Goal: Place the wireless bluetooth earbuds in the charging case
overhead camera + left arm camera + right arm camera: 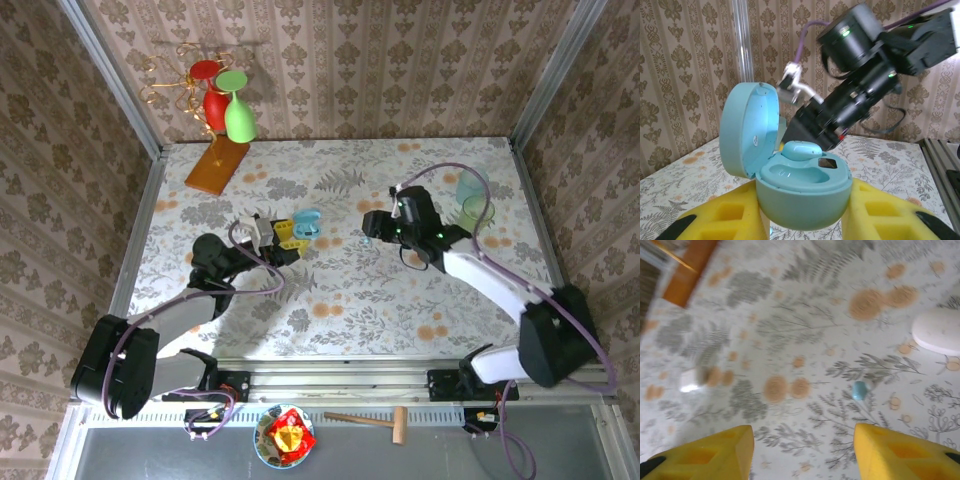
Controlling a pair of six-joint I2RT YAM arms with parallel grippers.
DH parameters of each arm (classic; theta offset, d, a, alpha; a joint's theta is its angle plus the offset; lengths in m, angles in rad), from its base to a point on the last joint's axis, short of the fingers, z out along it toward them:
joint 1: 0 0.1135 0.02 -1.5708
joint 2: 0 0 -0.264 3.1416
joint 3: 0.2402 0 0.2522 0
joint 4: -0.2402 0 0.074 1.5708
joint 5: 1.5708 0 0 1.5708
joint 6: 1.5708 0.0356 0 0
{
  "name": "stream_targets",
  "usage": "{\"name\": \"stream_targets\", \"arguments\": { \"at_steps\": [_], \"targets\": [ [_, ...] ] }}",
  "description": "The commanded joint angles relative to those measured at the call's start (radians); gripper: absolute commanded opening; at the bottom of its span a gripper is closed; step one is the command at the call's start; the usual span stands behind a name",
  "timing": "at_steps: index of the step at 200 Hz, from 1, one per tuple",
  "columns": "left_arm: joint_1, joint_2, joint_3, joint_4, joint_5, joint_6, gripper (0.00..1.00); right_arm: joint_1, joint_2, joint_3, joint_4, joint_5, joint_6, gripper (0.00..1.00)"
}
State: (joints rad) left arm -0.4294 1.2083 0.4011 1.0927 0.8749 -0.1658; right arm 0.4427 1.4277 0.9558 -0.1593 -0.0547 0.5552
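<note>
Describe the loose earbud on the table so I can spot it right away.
On the flowered table in the right wrist view, find the big white oval piece at the right edge. Down and left of it, just above the yellow jaw on that side, lies the earbud: tiny and light blue, far smaller than that white piece.

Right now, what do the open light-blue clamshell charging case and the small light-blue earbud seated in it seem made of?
Light-blue clamshell charging case: probably moulded hard plastic, smooth satin finish, judging by soft highlights on its rounded shell. Small light-blue earbud: seemingly the same plastic, slightly glossier, with a bright sheen along its top.
</note>
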Motion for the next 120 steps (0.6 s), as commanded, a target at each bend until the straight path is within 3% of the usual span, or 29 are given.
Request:
{"name": "stream_targets", "arguments": {
  "at_steps": [1, 65, 120],
  "targets": [
    [0.004, -0.024, -0.006, 0.024, 0.012, -0.009, 0.34, 0.004, 0.145, 0.119, -0.135, 0.064, -0.037, 0.56],
    [0.004, -0.032, -0.011, 0.024, 0.01, -0.009, 0.34, -0.021, 0.516, 0.405, -0.217, -0.025, -0.152, 0.6],
    [0.004, -0.038, -0.007, 0.01, 0.018, -0.006, 0.34, -0.055, 0.622, 0.438, -0.232, -0.082, -0.168, 0.63]
  ]
}}
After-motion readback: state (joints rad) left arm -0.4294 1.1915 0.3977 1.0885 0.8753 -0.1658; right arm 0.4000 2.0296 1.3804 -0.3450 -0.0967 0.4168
